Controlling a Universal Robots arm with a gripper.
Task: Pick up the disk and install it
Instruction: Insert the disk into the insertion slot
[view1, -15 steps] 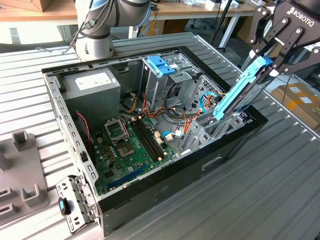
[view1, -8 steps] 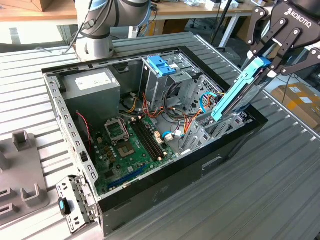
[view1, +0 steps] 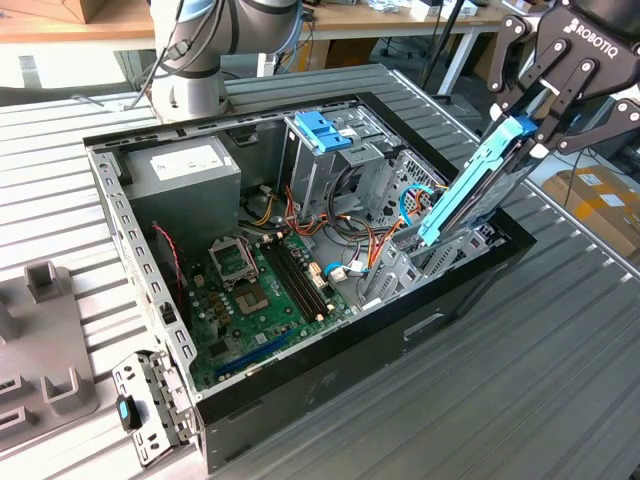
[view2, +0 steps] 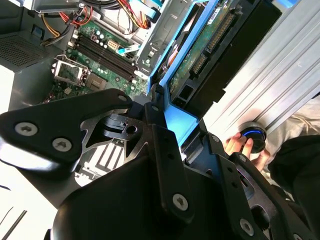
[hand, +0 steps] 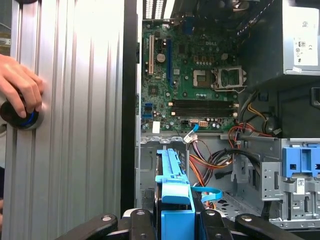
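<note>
The hand (view1: 533, 122) was clamped on the upper end of the disk (view1: 468, 188), which slanted down away from it, its lower end inside the open computer case (view1: 330, 375) on the ribbed bench (view1: 520, 400) beneath.

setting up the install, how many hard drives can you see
1: the disk, clamped in the gripper, tilted with its lower end inside the computer case at the exterior view's right. Another could sit hidden inside the drive cage.
</note>
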